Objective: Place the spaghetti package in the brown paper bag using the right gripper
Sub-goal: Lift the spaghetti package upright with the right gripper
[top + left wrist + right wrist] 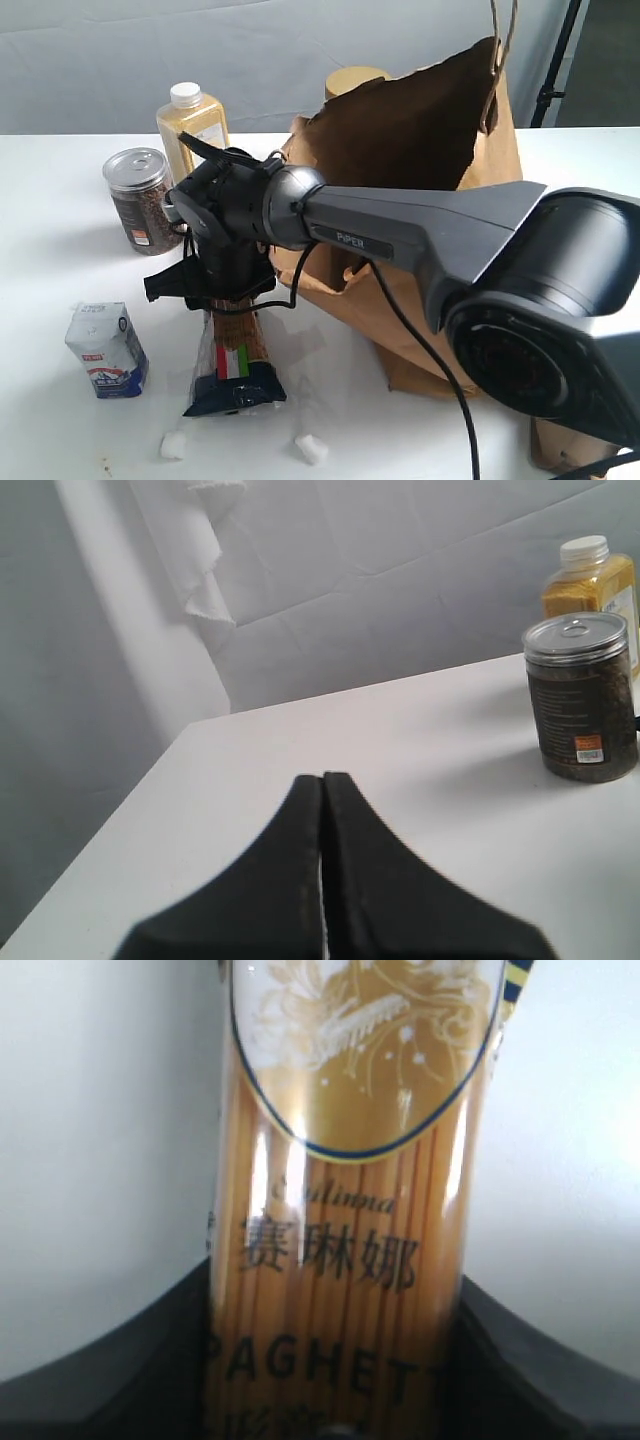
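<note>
While right gripper [214, 296] jaws close on spaghetti package [236, 368] from both edges, not yet clamped, packet lying flat on table [60, 270] beside brown paper bag [420, 130]: slick film may slip; long packet may swing, snag crumpled bag rim.

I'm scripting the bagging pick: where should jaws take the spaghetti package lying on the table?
Grip the spaghetti package across its narrow width from above: it lies flat and long on the table, so the jaws of the right gripper best straddle its slim sides.
</note>
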`<action>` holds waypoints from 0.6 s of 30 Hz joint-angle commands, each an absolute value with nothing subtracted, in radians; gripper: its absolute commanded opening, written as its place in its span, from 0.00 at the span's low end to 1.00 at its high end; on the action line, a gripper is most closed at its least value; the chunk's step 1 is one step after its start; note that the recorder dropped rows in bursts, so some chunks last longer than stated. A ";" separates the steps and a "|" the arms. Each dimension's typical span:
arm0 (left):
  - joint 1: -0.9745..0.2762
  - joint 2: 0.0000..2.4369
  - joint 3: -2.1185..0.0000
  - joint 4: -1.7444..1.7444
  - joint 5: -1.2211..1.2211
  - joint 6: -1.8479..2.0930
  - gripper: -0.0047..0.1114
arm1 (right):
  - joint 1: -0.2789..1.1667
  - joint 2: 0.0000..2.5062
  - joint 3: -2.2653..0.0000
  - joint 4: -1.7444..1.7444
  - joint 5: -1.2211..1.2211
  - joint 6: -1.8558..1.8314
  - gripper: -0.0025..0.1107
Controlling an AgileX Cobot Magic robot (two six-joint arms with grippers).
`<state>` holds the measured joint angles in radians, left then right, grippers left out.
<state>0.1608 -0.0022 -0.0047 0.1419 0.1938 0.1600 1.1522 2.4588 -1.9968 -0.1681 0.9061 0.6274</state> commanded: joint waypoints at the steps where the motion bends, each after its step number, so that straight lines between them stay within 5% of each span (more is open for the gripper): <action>1: 0.159 0.000 0.000 0.178 0.184 0.156 0.04 | 1.153 2.404 -1.991 -0.141 0.887 0.608 0.02; 18: 0.159 0.000 0.000 0.178 0.184 0.156 0.04 | 1.175 2.006 -1.991 -0.285 0.892 0.591 0.02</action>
<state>0.1608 -0.0022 -0.0047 0.1786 0.1938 0.1600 1.1664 2.0576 -1.9811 -0.2449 0.9170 0.6019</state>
